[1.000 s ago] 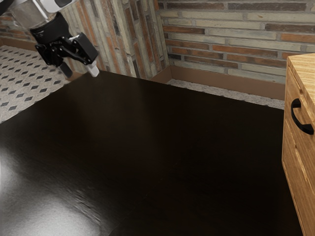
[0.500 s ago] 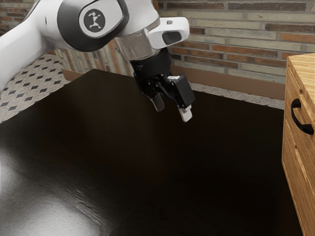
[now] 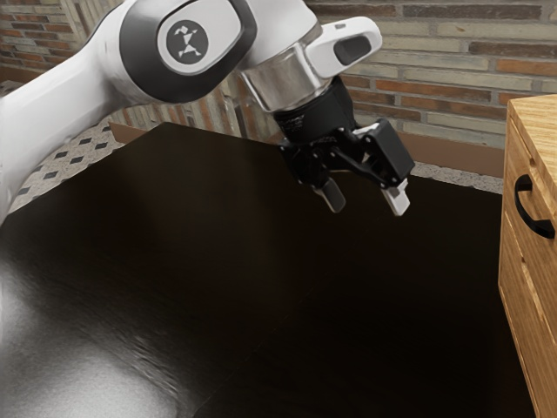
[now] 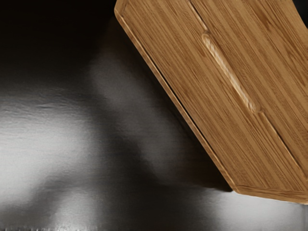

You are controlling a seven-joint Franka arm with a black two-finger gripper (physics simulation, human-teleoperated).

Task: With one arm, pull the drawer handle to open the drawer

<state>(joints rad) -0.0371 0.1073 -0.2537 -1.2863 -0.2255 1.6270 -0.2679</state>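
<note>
The two black fingers are spread apart, with nothing between them and touching nothing. They hang in the air above the dark, shiny table, and their tips point down and a little toward the exterior view's right. The finger nearer to the cabinet has a pale tip; the other one looks dark. Behind the fingers, toward the exterior view's left, the white arm comes in from the upper left. Well apart from the fingers, at the exterior view's right edge, stands the wooden drawer cabinet on the table. Its front side is turned toward the fingers. The black drawer handle is a curved bar on the upper drawer, at about the same height as the fingertips, and open table lies between it and them. The drawer front seems to lie flush with the front below it, so the drawer looks closed. Behind the fingers there is a brick wall, and beyond the table's far edge, on the arm's side, is a piece of patterned tile floor. In the wrist view, the cabinet appears ahead of the hand as a slanted wooden surface with a long pale strip on it. I cannot tell if this strip is raised or hollow. The glossy table lies under the hand.
</note>
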